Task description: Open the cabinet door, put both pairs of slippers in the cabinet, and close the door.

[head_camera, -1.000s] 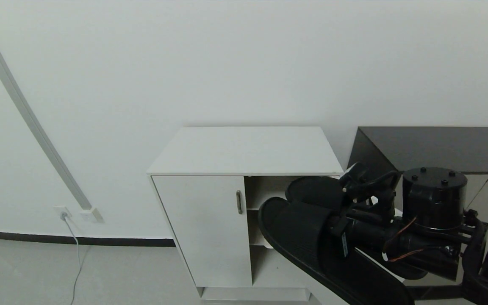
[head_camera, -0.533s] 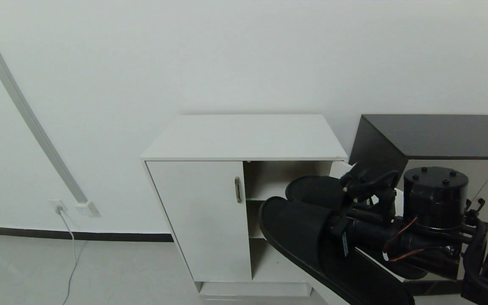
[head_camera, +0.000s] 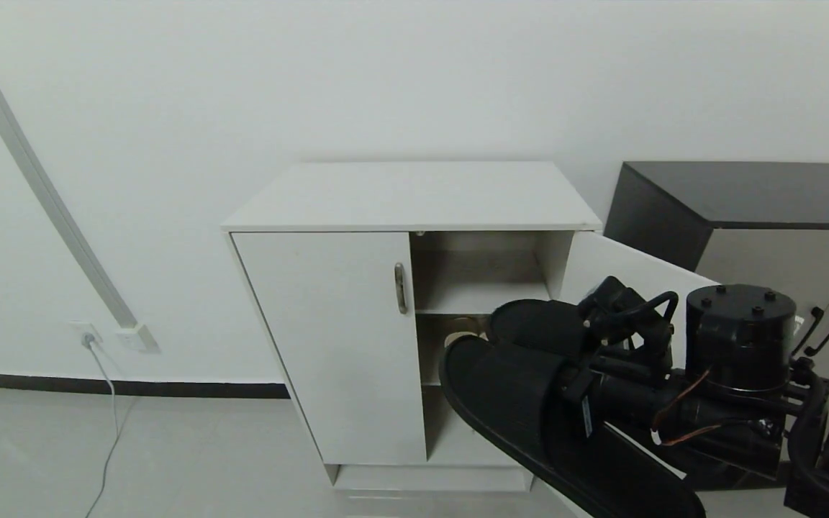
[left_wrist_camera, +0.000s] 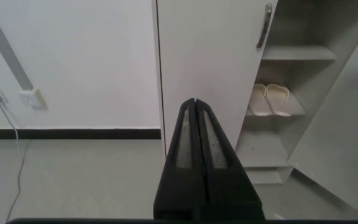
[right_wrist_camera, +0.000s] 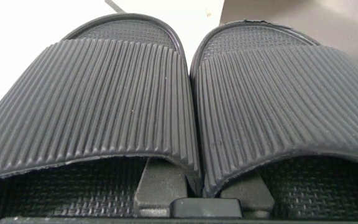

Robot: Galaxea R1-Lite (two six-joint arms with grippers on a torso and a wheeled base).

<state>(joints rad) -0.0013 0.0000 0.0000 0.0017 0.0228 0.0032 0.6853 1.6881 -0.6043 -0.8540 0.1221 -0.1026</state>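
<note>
Together, black slippers (head_camera: 515,403) lengthwise, toes toward the open cabinet (head_camera: 414,194).

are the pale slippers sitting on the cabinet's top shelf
No, the pale slippers lie side by side on the shelf one level below the top one in the cabinet.

You face a plain white wall (head_camera: 386,79) meeting a pale grey floor (head_camera: 26,460) at a black skirting strip (head_camera: 191,390); a dark sideboard (head_camera: 760,194) stands at the right.
</note>
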